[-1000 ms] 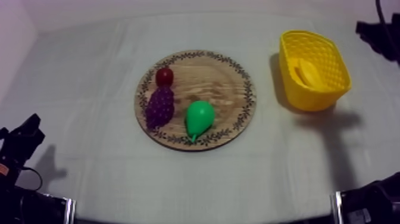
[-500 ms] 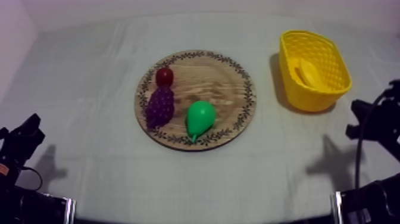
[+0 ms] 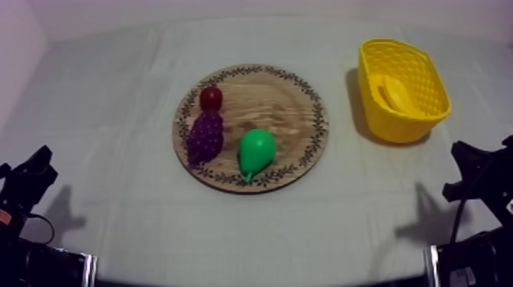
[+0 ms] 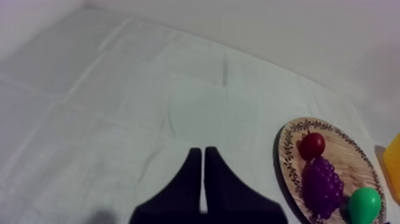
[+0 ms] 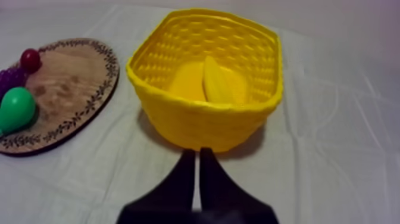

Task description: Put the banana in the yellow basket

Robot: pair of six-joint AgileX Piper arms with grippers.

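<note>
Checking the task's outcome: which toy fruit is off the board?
The banana, inside the yellow basket; pear, grapes and small red fruit sit on the wooden board.

Top view: is looking down at a slant, taking in the whole wooden board (image 3: 284, 99) and yellow basket (image 3: 397, 126)
Left wrist view: is riding low, facing across the cloth (image 4: 119, 107) toward the board
Right wrist view: is sitting close, facing the basket
Shared: all three are showing the board
</note>
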